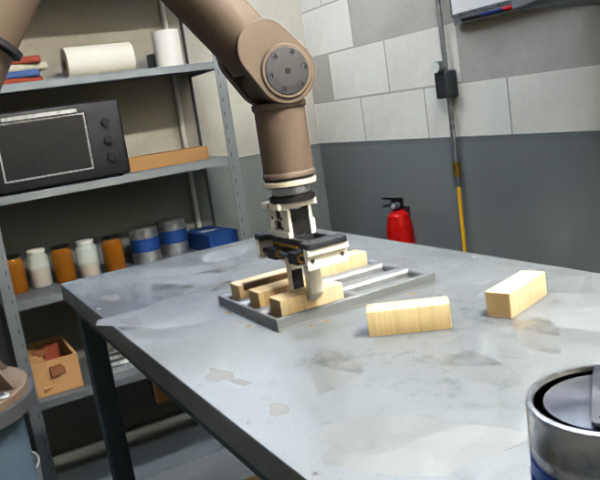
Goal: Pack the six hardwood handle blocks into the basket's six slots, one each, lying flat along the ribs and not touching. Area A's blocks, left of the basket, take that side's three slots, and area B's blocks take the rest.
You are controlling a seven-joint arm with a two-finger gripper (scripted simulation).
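A fourth block (348, 261) is partly hidden behind my gripper, near the far side of the grey ribbed basket (326, 295); I cannot tell whether it lies in a slot. Three hardwood blocks lie flat along the ribs at the basket's left end: the rear one (257, 284), the middle one (267, 293) and the front one (306, 298). My gripper (306, 282) stands straight down over the front block, open, its fingers still astride that block. Two more blocks lie on the table right of the basket, a nearer one (409, 315) and a farther one (516, 293).
The table's front edge runs diagonally below the basket. A metal can (575, 421) stands at the lower right corner. Shelving with jars and a black appliance (54, 146) stands behind on the left, and a red fire extinguisher (400, 221) beyond the table.
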